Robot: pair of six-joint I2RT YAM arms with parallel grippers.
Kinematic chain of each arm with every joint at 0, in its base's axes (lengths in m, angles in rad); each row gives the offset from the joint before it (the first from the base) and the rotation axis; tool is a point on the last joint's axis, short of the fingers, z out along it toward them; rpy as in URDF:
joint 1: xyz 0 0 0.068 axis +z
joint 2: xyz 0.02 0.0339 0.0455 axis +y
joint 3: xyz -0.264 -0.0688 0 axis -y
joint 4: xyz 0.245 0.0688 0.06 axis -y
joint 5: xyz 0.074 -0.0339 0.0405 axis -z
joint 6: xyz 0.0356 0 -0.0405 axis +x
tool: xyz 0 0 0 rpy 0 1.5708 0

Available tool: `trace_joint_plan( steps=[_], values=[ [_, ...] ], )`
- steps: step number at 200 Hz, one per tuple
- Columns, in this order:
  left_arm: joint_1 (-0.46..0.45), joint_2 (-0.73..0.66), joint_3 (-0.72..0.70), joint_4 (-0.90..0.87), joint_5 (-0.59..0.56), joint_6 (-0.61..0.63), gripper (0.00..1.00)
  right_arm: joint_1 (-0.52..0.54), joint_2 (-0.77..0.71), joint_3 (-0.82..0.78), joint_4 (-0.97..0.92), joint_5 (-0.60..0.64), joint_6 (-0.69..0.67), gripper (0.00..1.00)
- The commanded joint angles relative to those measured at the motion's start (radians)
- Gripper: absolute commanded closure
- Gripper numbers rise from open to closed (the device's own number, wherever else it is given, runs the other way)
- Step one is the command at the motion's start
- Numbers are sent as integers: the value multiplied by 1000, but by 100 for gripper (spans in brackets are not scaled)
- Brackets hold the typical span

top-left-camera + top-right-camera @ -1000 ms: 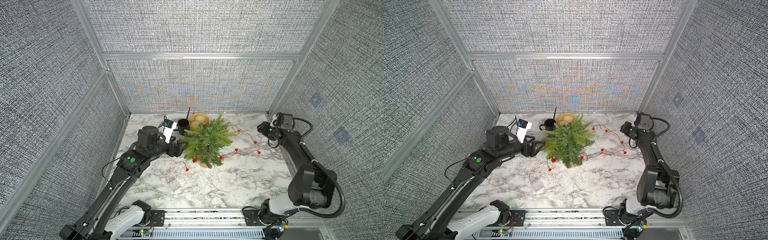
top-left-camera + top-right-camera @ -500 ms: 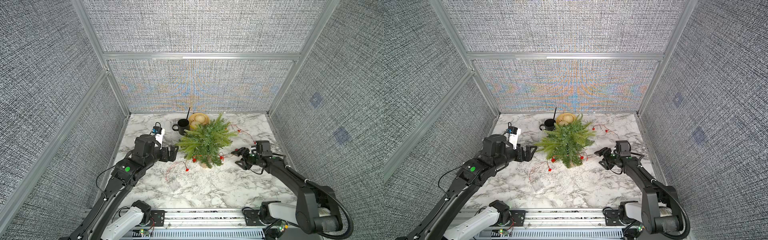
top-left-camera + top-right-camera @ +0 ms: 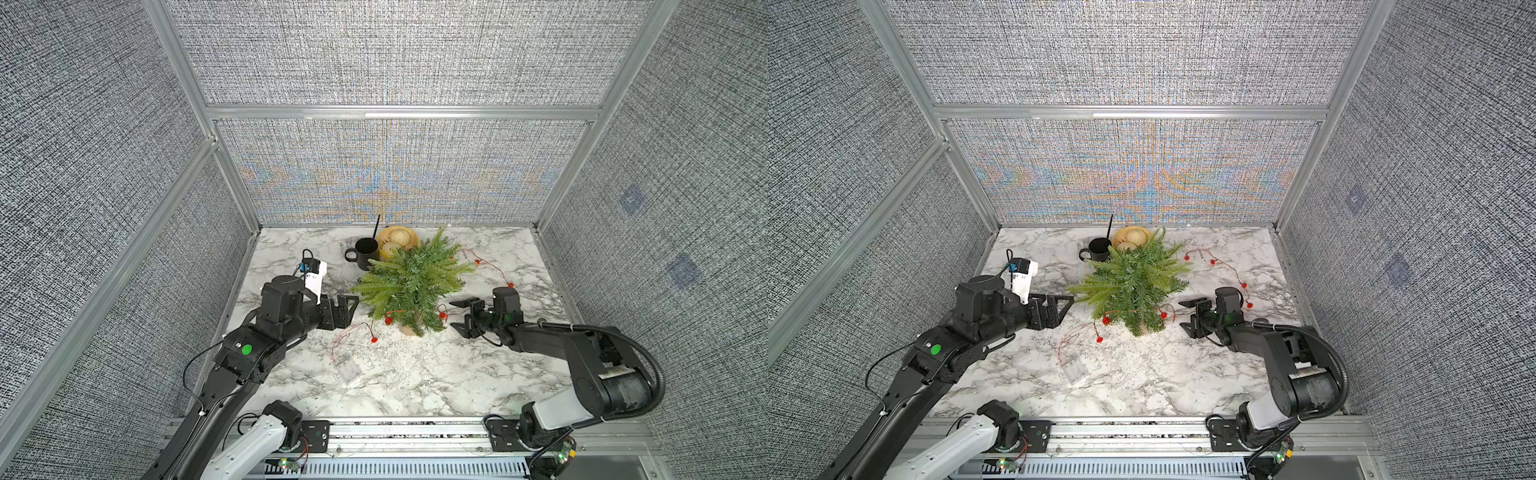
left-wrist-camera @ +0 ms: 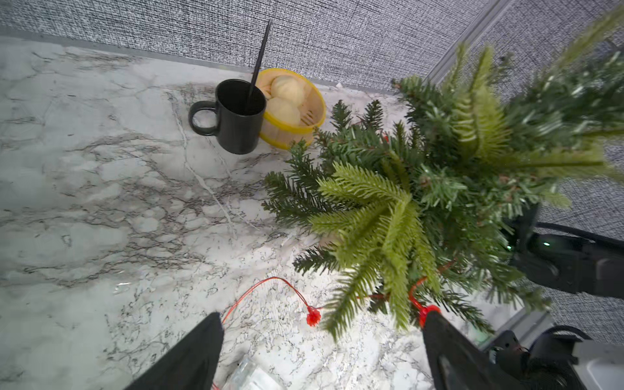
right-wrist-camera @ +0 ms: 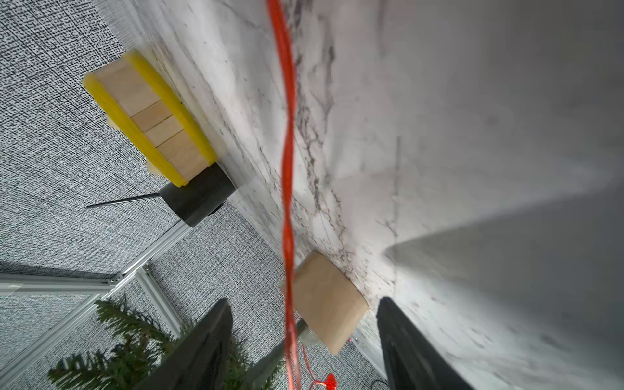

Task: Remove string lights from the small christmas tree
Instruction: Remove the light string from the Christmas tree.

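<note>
While left pincer (image 4: 323, 314) and right pincer (image 5: 304, 301) gape | black mug (image 4: 239, 128) holds stick (image 4: 258, 60) | yellow basket (image 4: 319, 111) holds buns (image 4: 287, 91)

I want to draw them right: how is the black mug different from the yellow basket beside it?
The black mug is all black, with a handle; the yellow basket has pale wood sides and no handle. The mug is taller and narrower, the basket lower and wider. The mug holds a thin stick, the basket pale buns. Both stand upright on the marble table.
</note>
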Motion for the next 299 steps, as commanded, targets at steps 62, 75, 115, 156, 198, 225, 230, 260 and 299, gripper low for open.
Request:
trace_joint_plan(
  steps=[62,75,115,156,198,225,230,260,299],
  values=[
    [-7,-57,26,-24,316,-116,17,23,166,8,369,53,114,78],
    [-16,-47,35,-21,327,-127,18,22,156,1,387,57,111,85],
    [-31,-18,42,-8,353,-142,18,2,-30,-5,174,87,-4,96],
    [-35,-6,4,46,368,-141,21,-28,-187,0,-10,71,-99,99],
    [-36,12,14,47,373,-117,21,-27,-300,-3,-130,68,-153,100],
    [-37,16,9,53,363,-104,21,-30,-387,20,-253,86,-205,100],
    [-37,19,11,52,362,-100,21,-31,-397,22,-264,86,-208,100],
    [-37,31,17,54,354,-84,21,-38,-434,47,-311,63,-226,100],
    [-37,33,18,53,344,-72,21,-41,-489,106,-407,70,-267,100]
  ],
)
